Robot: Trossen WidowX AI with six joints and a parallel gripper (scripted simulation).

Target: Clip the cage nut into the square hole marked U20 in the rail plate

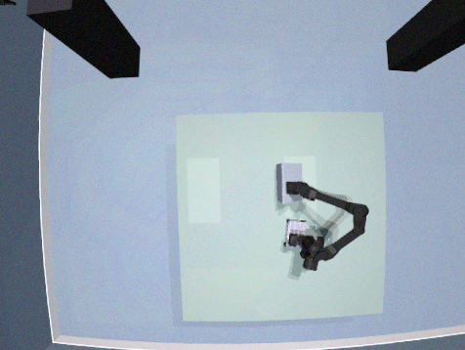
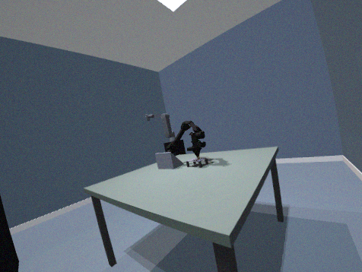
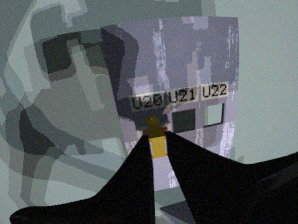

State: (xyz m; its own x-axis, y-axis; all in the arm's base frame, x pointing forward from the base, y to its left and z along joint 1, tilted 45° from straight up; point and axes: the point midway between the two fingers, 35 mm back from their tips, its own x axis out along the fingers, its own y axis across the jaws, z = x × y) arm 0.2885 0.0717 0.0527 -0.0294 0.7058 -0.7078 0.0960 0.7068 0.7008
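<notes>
The gripper (image 3: pixel 157 134) (image 2: pixel 198 157) points down over the rail plate, its fingers shut on the yellow-orange cage nut (image 3: pixel 158 147). The rail plate (image 3: pixel 195 57) (image 1: pixel 296 226) is pale lilac and stands on short legs. In the wrist view the nut is just below the U20 label (image 3: pixel 147 101), and its darker far part lies where the U20 hole is. The nut and fingertips hide that hole, so I cannot tell whether the wings are inside it. The U21 hole (image 3: pixel 184 121) and U22 hole (image 3: pixel 214 115) show empty to the right.
A grey-lilac block (image 1: pixel 292 172) (image 2: pixel 164 161) with a sloping side stands on the pale green table (image 1: pixel 234 284) (image 2: pixel 167 194), close beside the rail plate. The arm (image 1: pixel 360 221) bends around to the plate's right in the top view. Shadows fall across the plate's left side.
</notes>
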